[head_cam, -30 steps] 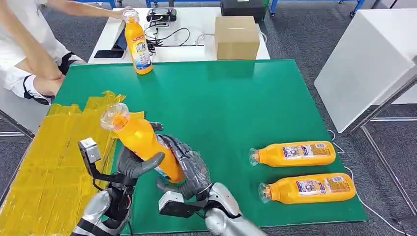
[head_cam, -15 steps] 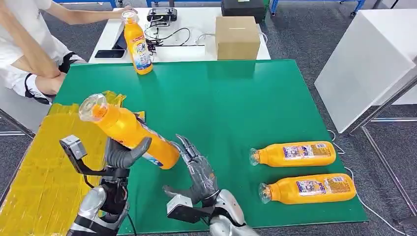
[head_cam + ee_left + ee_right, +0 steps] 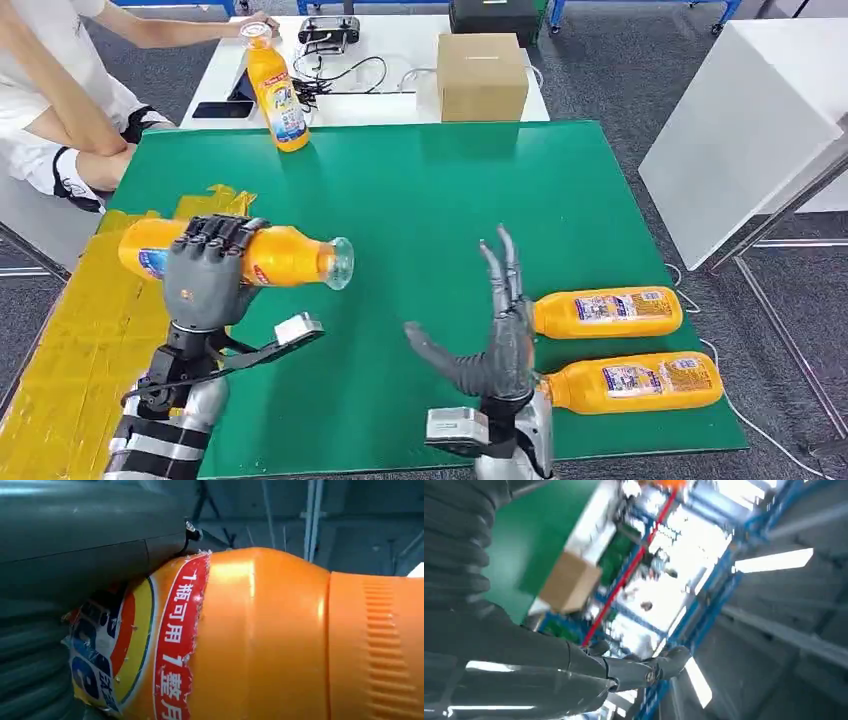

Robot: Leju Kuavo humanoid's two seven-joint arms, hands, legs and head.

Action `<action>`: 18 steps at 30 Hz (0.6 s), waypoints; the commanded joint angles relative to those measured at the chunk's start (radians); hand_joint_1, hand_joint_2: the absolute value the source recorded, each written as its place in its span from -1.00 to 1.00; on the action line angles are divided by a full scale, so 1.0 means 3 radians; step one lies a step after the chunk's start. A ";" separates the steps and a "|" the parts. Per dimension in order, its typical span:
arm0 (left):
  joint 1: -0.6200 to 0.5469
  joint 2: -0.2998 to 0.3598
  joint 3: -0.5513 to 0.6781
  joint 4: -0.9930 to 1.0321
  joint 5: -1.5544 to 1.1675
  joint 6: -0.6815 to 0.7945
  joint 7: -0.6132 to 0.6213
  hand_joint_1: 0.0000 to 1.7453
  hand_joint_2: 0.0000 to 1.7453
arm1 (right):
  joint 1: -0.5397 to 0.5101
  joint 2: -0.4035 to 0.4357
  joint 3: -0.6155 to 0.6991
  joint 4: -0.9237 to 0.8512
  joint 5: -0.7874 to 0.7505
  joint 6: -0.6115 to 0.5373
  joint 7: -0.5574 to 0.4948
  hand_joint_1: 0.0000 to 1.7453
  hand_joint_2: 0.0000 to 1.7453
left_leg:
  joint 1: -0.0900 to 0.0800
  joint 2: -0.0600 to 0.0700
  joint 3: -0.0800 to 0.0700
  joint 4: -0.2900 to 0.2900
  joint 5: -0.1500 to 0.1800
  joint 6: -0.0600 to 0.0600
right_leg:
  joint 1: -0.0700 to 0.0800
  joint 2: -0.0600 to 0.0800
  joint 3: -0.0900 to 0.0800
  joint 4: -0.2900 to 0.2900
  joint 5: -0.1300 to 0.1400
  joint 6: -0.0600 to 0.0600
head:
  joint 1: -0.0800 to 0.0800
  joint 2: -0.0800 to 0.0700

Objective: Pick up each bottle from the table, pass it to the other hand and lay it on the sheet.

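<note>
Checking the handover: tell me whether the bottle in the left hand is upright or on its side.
On its side: the bottle lies level in the left hand, neck pointing toward the open right hand.

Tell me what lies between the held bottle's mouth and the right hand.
Only bare green mat, as the head view shows. The bottle in the left hand points its mouth toward the open right hand.

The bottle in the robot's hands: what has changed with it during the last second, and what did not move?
The right hand moved away from the held bottle and drew back toward the two lying bottles, fingers now spread. The left hand alone grips the bottle; it swung it from tilted upward to lying level, neck toward the right hand, and carried it toward the yellow sheet. The lying bottles and the upright bottle stayed.
</note>
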 commanded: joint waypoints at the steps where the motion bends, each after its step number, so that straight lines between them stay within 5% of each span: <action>1: -0.0256 0.0324 -0.0225 0.0568 -0.0341 -0.0111 0.0751 1.00 1.00 | 0.0142 -0.0053 -0.0452 -0.0356 0.0049 -0.0107 -0.0007 -1.00 1.00 | 0.0002 -0.0007 0.0010 -0.0004 -0.0001 -0.0004 | 0.0002 -0.0009 0.0012 -0.0004 -0.0003 -0.0001 | 0.0000 0.0000; 4: -0.0361 0.0627 -0.0615 0.0786 -0.0343 -0.0502 0.1167 1.00 1.00 | 0.0206 -0.0069 -0.0613 -0.0431 0.0111 -0.0107 0.0086 -1.00 1.00 | 0.0001 -0.0012 0.0010 -0.0005 0.0001 -0.0003 | 0.0000 -0.0013 0.0012 -0.0004 -0.0004 -0.0001 | 0.0000 0.0000; 7: -0.0379 0.0637 -0.0642 0.0862 -0.0343 -0.0583 0.1191 1.00 1.00 | 0.0232 -0.0089 -0.0673 -0.0456 0.0138 -0.0106 0.0114 -1.00 1.00 | 0.0002 -0.0009 0.0014 -0.0005 -0.0001 -0.0003 | 0.0001 -0.0011 0.0017 -0.0005 -0.0005 0.0000 | -0.0001 0.0000; 11: -0.0415 0.0563 -0.0562 0.1059 -0.0014 -0.1281 0.1168 1.00 1.00 | 0.0300 -0.0073 -0.0851 -0.0499 0.0395 -0.0080 0.0315 -1.00 1.00 | 0.0004 -0.0004 0.0015 -0.0003 -0.0003 -0.0003 | 0.0003 -0.0010 0.0018 -0.0006 -0.0005 0.0001 | -0.0001 0.0000; 18: -0.0284 0.0506 -0.0232 0.1281 0.1018 -0.1581 0.0897 1.00 1.00 | 0.0232 -0.0374 -0.1005 -0.0234 0.1298 0.0365 0.0956 -1.00 1.00 | 0.0002 0.0004 0.0015 -0.0006 -0.0002 -0.0002 | 0.0002 -0.0001 0.0017 -0.0010 -0.0001 0.0002 | 0.0000 0.0000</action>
